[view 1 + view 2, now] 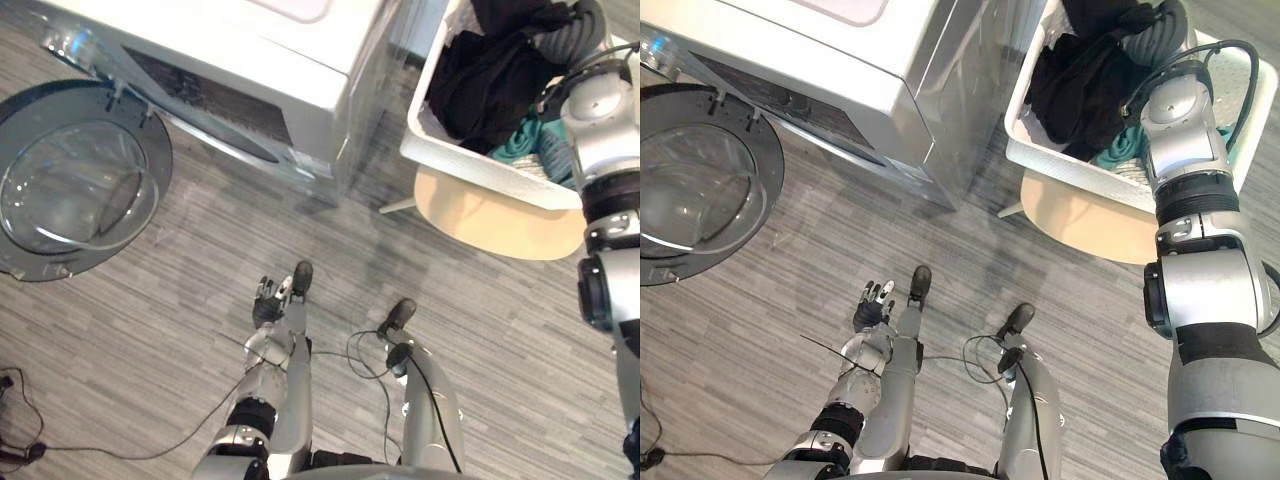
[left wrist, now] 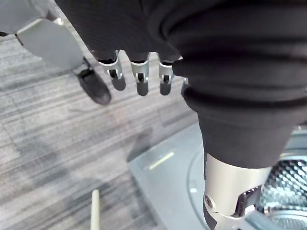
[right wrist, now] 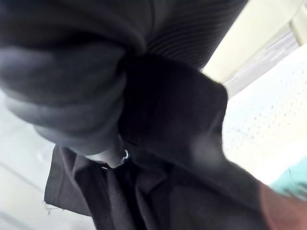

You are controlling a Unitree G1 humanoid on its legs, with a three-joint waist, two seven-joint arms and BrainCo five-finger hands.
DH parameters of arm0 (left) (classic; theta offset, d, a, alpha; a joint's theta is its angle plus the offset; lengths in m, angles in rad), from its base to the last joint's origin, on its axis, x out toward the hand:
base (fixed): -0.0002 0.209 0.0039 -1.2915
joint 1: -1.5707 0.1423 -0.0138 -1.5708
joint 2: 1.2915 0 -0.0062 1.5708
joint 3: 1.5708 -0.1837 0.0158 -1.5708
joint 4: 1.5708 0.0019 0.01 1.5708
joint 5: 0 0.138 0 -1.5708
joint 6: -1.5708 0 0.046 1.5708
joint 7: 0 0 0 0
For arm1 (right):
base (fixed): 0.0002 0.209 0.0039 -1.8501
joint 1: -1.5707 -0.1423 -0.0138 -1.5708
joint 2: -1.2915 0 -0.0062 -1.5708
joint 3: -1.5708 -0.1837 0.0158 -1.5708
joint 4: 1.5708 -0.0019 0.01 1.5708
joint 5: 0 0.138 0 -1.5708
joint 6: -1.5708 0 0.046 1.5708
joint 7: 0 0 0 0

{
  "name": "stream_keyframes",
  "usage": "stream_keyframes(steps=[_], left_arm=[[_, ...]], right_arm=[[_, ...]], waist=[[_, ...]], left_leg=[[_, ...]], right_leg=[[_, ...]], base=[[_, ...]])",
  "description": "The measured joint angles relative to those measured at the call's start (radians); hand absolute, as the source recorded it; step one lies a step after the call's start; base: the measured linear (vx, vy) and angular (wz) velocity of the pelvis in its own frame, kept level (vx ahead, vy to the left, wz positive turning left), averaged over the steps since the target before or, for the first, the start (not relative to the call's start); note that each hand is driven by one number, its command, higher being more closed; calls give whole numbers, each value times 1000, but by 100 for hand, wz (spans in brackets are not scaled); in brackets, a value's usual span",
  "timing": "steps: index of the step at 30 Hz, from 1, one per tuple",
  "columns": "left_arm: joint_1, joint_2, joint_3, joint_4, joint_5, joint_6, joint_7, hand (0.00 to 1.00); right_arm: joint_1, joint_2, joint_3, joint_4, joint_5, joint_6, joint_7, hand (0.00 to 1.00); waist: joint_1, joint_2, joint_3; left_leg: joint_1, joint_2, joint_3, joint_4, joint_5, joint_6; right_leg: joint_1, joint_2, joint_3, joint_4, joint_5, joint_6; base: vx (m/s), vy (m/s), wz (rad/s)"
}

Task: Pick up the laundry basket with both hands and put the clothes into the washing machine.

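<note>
We see the washing machine (image 1: 250, 60) with its door (image 1: 75, 190) open, the white laundry basket (image 1: 480, 165) on the round table (image 1: 490, 225) beside it, dark clothes (image 1: 490, 85) inside hiding the right robot hand (image 1: 572, 38), whose grip we cannot tell, and the left robot hand (image 1: 872, 305) hanging lower, fingers loosely apart.

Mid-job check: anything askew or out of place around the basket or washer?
The white laundry basket sits off-centre on the round stool, one corner past its edge. The right hand is down among the dark clothes, while the left hand hangs open well above the floor. Washer door is open; nothing spilled.
</note>
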Motion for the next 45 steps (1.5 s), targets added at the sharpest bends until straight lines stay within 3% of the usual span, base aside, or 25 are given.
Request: stream_keyframes(steps=[8,15,18,23,28,33,40,45], left_arm=[[116,63,-165,-109,158,5,-7,0],[190,116,-349,-311,252,21,-49,0],[186,145,-438,-435,312,22,-86,0],[127,170,-539,-586,324,22,-115,0],[-17,158,-600,-583,403,23,-106,0],[-194,94,-577,-408,449,26,-56,0],[-465,-6,-407,102,493,127,71,0],[-622,-32,-332,294,555,157,125,0]], right_arm=[[111,0,-156,-94,-2,-4,-70,100],[136,-4,-194,-136,-2,-6,-96,100],[168,-12,-193,-212,-3,-16,-109,100],[169,-29,-192,-266,-3,-17,-120,100],[139,-31,-174,-317,-1,-17,-122,100],[27,-12,-106,-339,22,-16,-122,100],[-16,93,7,-371,141,-17,-95,100],[-30,160,64,-371,210,-17,-72,100]], waist=[[-22,0,-88],[-49,5,-156],[-58,6,-195],[-81,4,-263],[-98,3,-317],[-130,1,-327],[-199,-25,-351],[-213,-27,-352]], left_leg=[[106,-1,12,-34,1,7],[170,0,33,-36,-11,23],[198,1,51,-37,-22,35],[250,1,97,-40,-38,41],[285,7,150,-45,-48,39],[315,20,183,-46,-50,37],[334,36,240,-46,-56,29],[334,37,274,-46,-61,22]], right_leg=[[95,6,10,-17,2,4],[177,42,32,-100,36,16],[213,54,52,-143,52,24],[273,71,87,-226,98,28],[310,92,136,-310,146,34],[339,116,169,-365,181,24],[332,136,230,-390,196,26],[307,139,268,-391,211,19]], base=[[-16,-44,1],[17,-21,-8],[11,-3,-13],[20,7,-20],[-6,11,-31],[-35,-5,-25],[-16,-11,-24],[20,3,-23]])
